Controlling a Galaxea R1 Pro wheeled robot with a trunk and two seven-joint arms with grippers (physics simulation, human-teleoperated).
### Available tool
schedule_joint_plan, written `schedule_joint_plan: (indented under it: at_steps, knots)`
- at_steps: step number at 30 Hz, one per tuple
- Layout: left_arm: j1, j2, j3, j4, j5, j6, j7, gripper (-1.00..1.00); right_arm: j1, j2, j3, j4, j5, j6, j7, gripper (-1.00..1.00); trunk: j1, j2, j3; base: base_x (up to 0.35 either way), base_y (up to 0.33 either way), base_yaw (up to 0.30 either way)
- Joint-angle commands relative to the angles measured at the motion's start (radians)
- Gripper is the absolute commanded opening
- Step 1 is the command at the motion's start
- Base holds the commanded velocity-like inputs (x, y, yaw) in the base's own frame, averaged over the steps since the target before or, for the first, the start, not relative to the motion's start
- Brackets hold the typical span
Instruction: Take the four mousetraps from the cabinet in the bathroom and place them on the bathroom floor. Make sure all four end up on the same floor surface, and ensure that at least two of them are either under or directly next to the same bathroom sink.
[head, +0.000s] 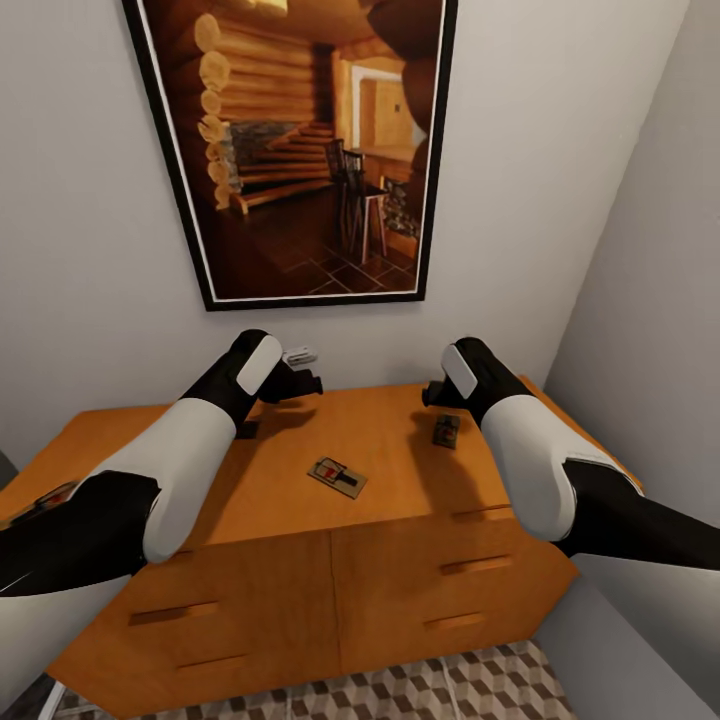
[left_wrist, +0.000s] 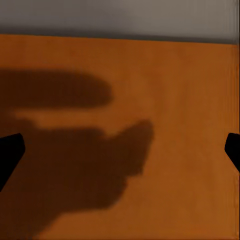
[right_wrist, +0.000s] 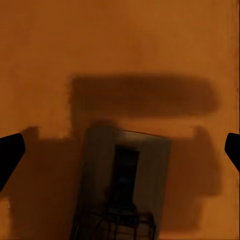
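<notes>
both arms reach out over the top of the cabinet (head: 400, 470), the orange-brown sideboard standing against the grey wall under a large framed picture (head: 300, 150) of a log-cabin interior. the left hand (head: 295, 382) hangs above the rear left part of the cabinet top; in the left wrist view its two dark fingertips (left_wrist: 10, 150) sit far apart at either edge, so the hand is wide open, holding nothing, with only bare wood and its own shadow below it. the right hand (head: 435, 393) hovers over the rear right part of the top, and in the right wrist view its fingertips (right_wrist: 10, 152) are likewise spread wide, gripping nothing. directly below it lies one mousetrap (right_wrist: 122, 185), flat on the wood and slightly skewed, between the line of the two fingers but not touched by them; in the head view this same trap (head: 446, 431) sits just beside the right forearm. a second mousetrap (head: 337, 476) lies flat near the middle of the cabinet top, well apart from both hands, turned at an angle. a small pale object (head: 299, 354) shows at the back edge by the wall, just behind the left hand, too small to identify. a strip of the bathroom floor (head: 430, 690), with its cube-pattern tiles, shows in front of the cabinet's drawer fronts.
</notes>
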Motion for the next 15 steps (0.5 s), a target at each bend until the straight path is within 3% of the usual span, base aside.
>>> schedule_joint_plan:
  at_steps: [1,15]
  knots:
    - [0.000,0.000,0.000,0.000,0.000,0.000,-0.002,1.00,0.003,0.000,0.000,0.000,0.000,-0.004,0.000,1.00,0.000,0.000,0.000,0.000,-0.067,0.000]
    - [0.000,0.000,0.001,-0.001,0.000,-0.010,-0.017,1.00,0.024,-0.010,0.000,0.000,-0.002,-0.021,-0.001,1.00,0.000,0.000,0.000,-0.010,-0.017,0.000]
